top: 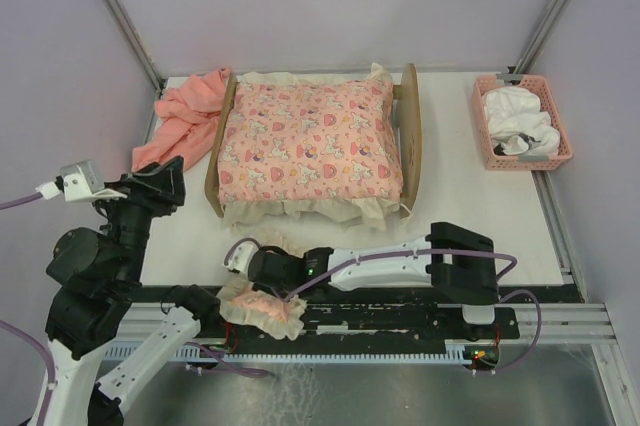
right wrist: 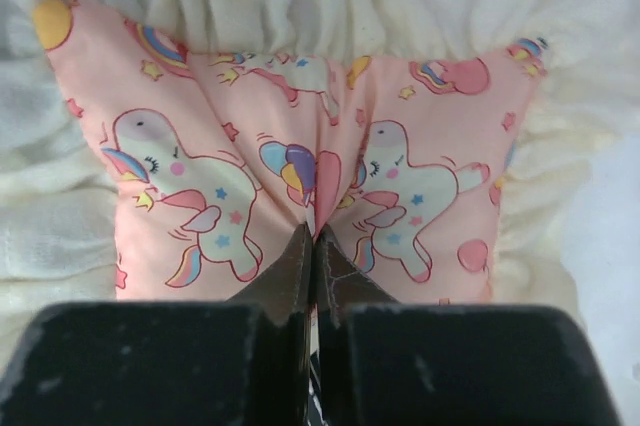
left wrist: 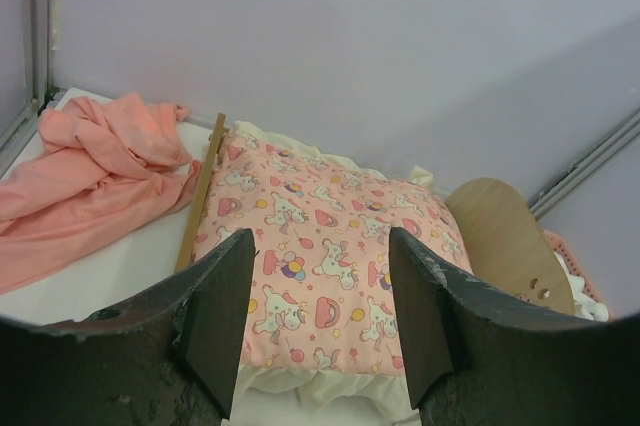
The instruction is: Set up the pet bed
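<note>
White table (top: 470,221), lilac walls (top: 330,6); right pincer (right wrist: 312,238) pinches pillow (right wrist: 200,181), left pincer (left wrist: 320,246) gapes.

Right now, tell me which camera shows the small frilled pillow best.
The right wrist view: the small pillow fills it, unicorn print and cream frill clear, the right gripper pinching its middle. The top external view shows it small and crumpled at that gripper's tip. The left wrist view misses it.

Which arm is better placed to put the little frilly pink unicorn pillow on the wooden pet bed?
Probably the right: the right gripper is pinched shut on the frilly pink unicorn-print pillow, while the left gripper hangs open and empty facing the light-wood pet bed.
</note>
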### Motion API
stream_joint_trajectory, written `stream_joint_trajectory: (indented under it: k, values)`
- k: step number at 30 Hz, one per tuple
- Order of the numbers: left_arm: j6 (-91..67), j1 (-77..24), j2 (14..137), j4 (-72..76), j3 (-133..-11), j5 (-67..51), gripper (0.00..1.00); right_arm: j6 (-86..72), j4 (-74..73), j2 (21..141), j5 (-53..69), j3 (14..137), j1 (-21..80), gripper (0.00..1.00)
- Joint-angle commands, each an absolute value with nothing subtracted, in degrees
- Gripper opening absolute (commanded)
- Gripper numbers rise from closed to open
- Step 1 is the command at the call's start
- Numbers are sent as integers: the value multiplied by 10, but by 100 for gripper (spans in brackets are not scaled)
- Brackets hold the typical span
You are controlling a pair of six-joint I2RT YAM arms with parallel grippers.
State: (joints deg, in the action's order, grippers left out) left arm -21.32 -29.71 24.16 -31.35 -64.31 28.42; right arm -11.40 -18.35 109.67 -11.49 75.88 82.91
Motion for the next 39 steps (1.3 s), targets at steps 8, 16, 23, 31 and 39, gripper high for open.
stream_joint_trajectory:
  k: [8, 16, 23, 31, 39]
  values:
    - [-225, -298, 214, -295, -548, 253, 63, 114, -287, 876, -132, 742, 821, 2]
    - [-243, -298, 235, -252, -513, 165, 62, 266, -362, 752, -61, 794, 695, 2]
    - [-264, -298, 260, -184, -481, 102, 61, 394, -405, 780, 15, 893, 546, 2]
    - [-307, -298, 370, -80, -452, -16, 60, 457, -474, 880, 174, 1014, 396, 3]
    - [-310, -299, 463, -53, -481, -50, 60, 518, -585, 1001, 291, 1145, 289, 6]
